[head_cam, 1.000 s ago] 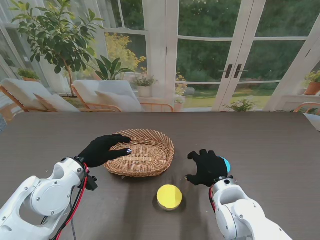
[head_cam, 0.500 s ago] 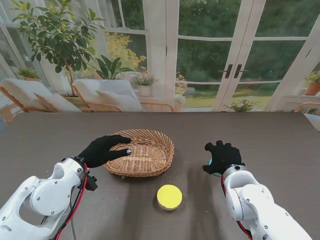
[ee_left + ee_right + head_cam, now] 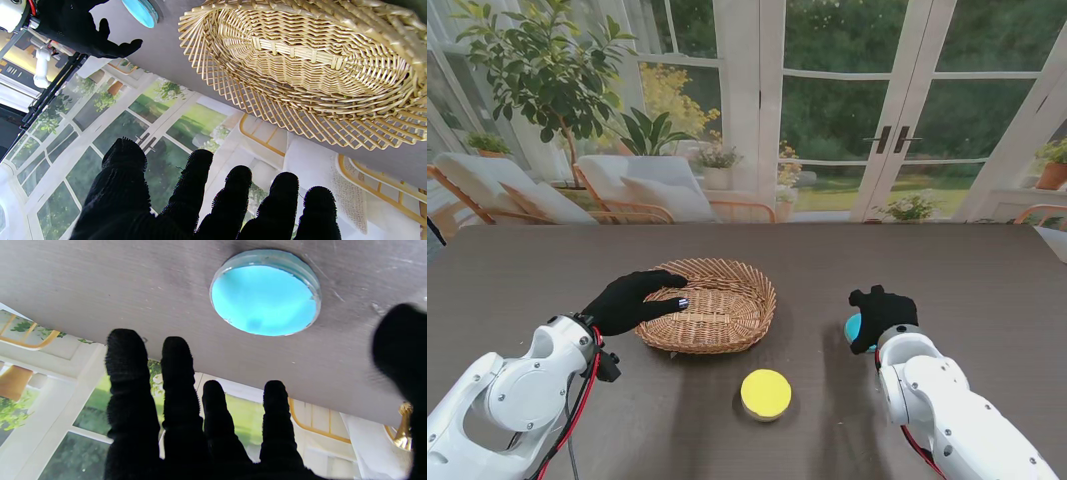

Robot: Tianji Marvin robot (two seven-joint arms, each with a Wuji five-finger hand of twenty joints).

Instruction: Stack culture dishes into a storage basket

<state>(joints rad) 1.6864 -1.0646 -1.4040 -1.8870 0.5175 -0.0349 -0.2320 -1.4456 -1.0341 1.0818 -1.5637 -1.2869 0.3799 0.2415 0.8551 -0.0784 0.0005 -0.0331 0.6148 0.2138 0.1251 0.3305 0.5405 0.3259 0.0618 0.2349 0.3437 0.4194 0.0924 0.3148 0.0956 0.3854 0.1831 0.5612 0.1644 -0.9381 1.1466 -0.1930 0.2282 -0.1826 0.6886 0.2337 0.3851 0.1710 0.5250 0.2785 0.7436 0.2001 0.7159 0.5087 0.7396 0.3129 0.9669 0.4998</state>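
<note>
On the dark wooden table point(image 3: 987, 270), to the right of the basket, a blue culture dish point(image 3: 855, 328) lies flat, a clear round container with a turquoise fill, mostly covered in the stand's view by the right hand point(image 3: 883, 312) poised over it. The right wrist view shows the same dish point(image 3: 265, 293) with nothing touching it: the gloved fingers point(image 3: 128, 373) are spread apart, the thumb set off to one side, and the hand holds nothing. A second dish, the yellow culture dish point(image 3: 766, 393), sits nearer to me than the blue one and to its left, well apart from it and just in front of the basket, clear of either hand. The wicker storage basket point(image 3: 710, 303) stands between the two arms, oval, shallow and holding nothing, its woven floor bare in the left wrist view point(image 3: 300, 66). The left hand point(image 3: 632, 298) rests at the basket's left rim with its fingers extended over the edge; from the left wrist its fingers point(image 3: 233, 193) are seen stretched out and separated, gripping nothing, though whether they actually touch the wicker I cannot tell. Both white arms rise from the near corners of the stand's view. Beyond the far edge of the table stand glass doors point(image 3: 857, 110), a leafy potted plant point(image 3: 537, 70) and cushioned chairs point(image 3: 642, 190).
</note>
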